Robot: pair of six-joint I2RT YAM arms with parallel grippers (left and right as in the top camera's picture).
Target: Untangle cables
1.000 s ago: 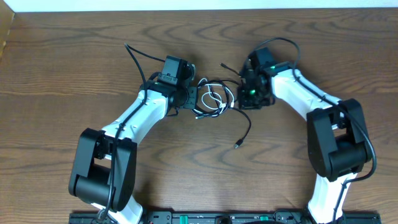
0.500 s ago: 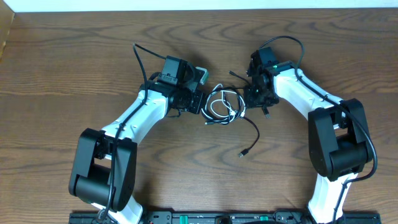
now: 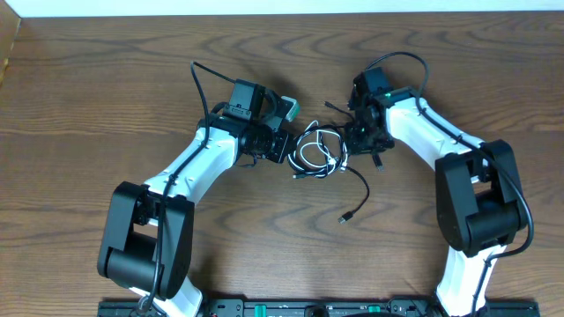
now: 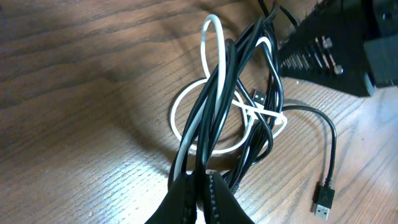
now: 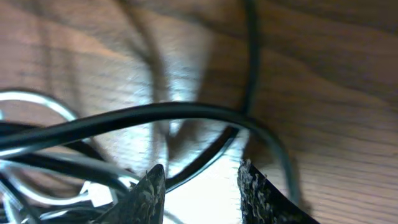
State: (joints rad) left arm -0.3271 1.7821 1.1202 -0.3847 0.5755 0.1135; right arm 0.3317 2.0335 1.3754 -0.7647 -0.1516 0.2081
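- The left tool [image 4: 198, 182] is clamped together on strands of the black cable [image 4: 227, 93] and the white cable [image 4: 212, 18].
- The right tool [image 5: 200, 177] has its fingers apart, beside the tangle.
- Both cables lie knotted mid-tabletop [image 3: 88, 88], between the tools.

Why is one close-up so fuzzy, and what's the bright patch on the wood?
Right wrist view: the black cable sits very near the lens and smears out of focus; pale glare on the table. Left wrist view: the white cable is sharp, sheen on the wood, darker top left. Overhead view: even light, crisp.
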